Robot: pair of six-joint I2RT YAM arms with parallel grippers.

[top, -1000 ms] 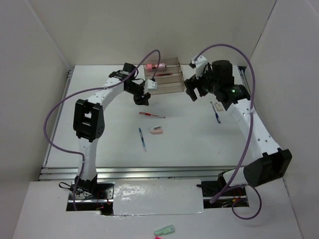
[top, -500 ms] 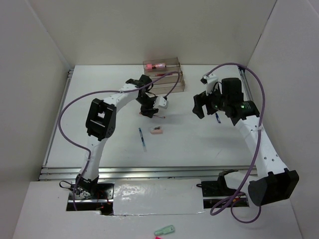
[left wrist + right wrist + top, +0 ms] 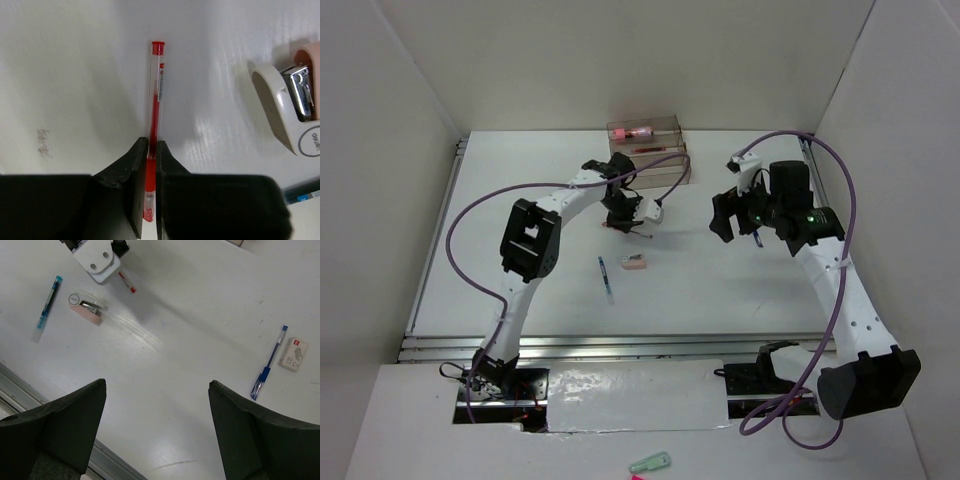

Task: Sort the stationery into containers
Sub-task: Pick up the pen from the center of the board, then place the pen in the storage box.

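Observation:
My left gripper (image 3: pixel 151 142) is down at the table, shut on the lower end of a thin red pen (image 3: pixel 155 100). From above, the left gripper (image 3: pixel 620 222) is just in front of the clear stepped organiser (image 3: pixel 665 170). A pink-and-white stapler (image 3: pixel 287 117) lies right of the pen, and a blue pen (image 3: pixel 606 279) lies nearer still. My right gripper (image 3: pixel 157 385) hovers open and holds nothing. Another blue pen (image 3: pixel 270 362) and a white eraser (image 3: pixel 294 354) lie to its right.
The organiser's back compartment holds a pink item (image 3: pixel 632 132), and a red pen (image 3: pixel 645 148) lies in the step in front of it. A pale green clip (image 3: pixel 650 463) lies on the near platform, nearer than the arm bases. White walls enclose the table.
My left gripper came away from the organiser, dropped to the red pen and closed on it. My right arm swung right and nearer, staying open.

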